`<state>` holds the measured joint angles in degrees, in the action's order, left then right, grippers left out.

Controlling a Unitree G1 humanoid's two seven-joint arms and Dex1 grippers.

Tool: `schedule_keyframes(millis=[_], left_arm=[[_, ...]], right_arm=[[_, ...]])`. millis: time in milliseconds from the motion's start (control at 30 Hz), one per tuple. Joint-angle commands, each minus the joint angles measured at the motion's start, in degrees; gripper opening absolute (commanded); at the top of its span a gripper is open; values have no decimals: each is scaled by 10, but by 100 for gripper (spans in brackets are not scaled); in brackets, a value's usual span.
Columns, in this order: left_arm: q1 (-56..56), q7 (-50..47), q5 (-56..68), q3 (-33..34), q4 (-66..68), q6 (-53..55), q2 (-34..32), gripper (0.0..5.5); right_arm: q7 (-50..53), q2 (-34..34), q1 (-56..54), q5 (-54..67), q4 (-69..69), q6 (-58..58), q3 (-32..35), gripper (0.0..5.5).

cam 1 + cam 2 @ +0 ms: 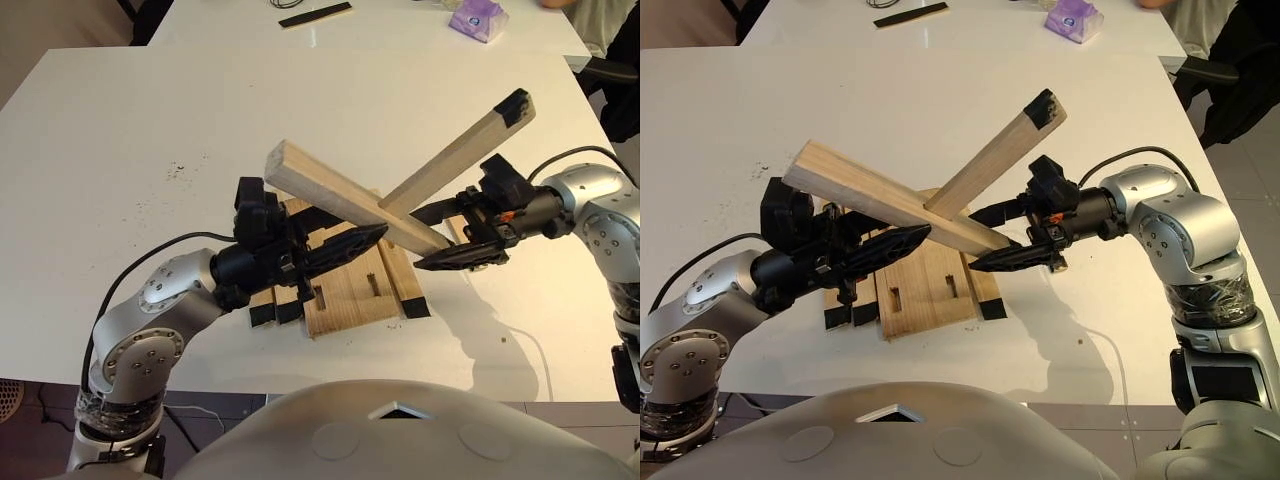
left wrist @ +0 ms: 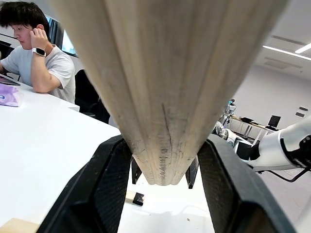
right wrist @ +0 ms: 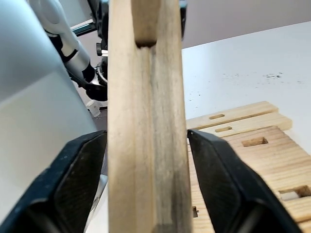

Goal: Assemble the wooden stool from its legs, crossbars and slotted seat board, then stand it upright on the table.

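Across most of the frame spreads a white rectangular table (image 1: 150,120), its top flecked with small dark specks (image 1: 172,172) at centre left. Along the top of the frame a second white table (image 1: 400,25) carries a flat black strip (image 1: 315,14) and a crinkled purple packet (image 1: 478,20). A dark office chair (image 1: 605,70) stands at the upper right. The left wrist view looks into a room with long ceiling light strips (image 2: 291,48) and a desk with dark monitors (image 2: 252,121).

At lower centre a pale wooden seat board with rectangular slots (image 1: 350,295) lies flat on the table. Beside its left edge lie short wooden pieces with black ends (image 1: 262,316), partly hidden by the left arm, and another black-ended piece (image 1: 405,285) lies along its right edge. Above the board two bars join in a T in the air. A long plain pale wooden bar (image 1: 320,185) slants from centre left down to the right, and a pale wooden bar with a black-capped tip (image 1: 460,155) rises to the upper right.

The left gripper (image 1: 370,238) sits under the joint, its black fingers (image 2: 102,184) pressed against both sides of the plain bar. The right gripper (image 1: 415,242), at centre right, has its black fingers (image 3: 77,179) clamped on wood, with the plain bar's lower end between them.

The black-capped bar's lower end is set into the plain bar's slot, so the plain bar carries it. The wood between the right fingers shows a rounded cut with a narrower strip in it, and that strip is the black-capped bar.
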<state>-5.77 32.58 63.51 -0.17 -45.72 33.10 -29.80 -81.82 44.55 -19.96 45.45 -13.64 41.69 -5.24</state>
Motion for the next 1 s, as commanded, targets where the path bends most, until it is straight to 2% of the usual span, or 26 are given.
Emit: schedule_keyframes(millis=[33,167,267,433,600,1000], left_arm=[[-11,14,-51,29,27,-17,-25,204],[-35,56,-129,57,9,-43,-79,204],[-63,64,-133,77,-16,-44,-97,204],[-191,91,-106,170,-73,-34,-130,204],[-270,118,-111,206,-110,-33,-151,204],[-276,228,-152,263,-45,-49,-220,204]], right_arm=[[47,-9,-33,20,66,14,67,298],[160,-42,-40,-14,159,-12,126,298],[188,-51,-3,-14,145,-16,150,298],[218,-58,50,-17,103,-21,168,298],[237,-50,87,-18,58,-14,179,298],[300,-81,153,-19,4,-31,197,298]])
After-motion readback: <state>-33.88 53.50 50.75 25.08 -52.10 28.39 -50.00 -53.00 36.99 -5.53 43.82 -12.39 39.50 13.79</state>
